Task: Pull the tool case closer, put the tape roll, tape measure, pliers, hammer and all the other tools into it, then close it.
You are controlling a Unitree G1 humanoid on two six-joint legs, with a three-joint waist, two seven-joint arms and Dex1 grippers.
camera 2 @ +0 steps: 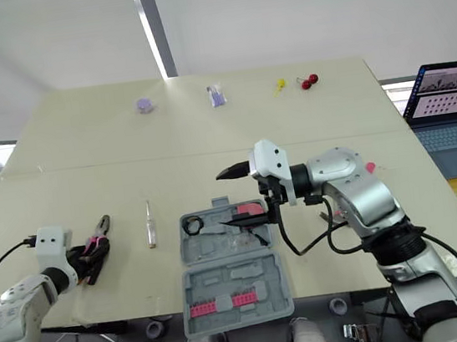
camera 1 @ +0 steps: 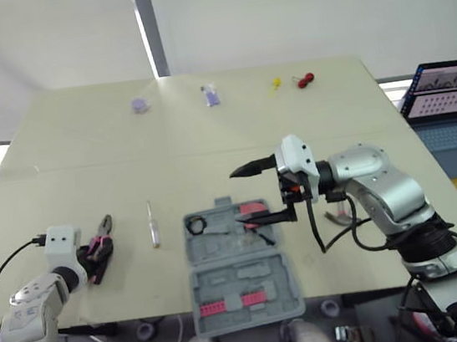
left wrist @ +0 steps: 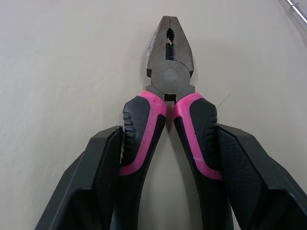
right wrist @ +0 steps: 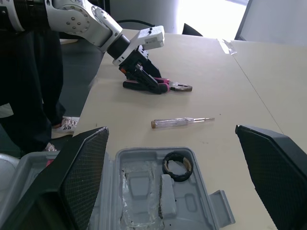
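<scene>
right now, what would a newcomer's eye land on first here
The open grey tool case at the table's near edge stands out first, with the right gripper spread wide open just above it. At the near left, the left gripper is clamped on the handles of the pink-and-black pliers, which lie on the table.

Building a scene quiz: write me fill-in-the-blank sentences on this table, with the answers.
The black tape roll lies ____ the tool case. The screwdriver lies between the pliers and the ____. The left gripper is shut on the pliers' ____. The right gripper hovers above the tool case with its fingers ____.
Missing words: inside; tool case; handles; open.
</scene>
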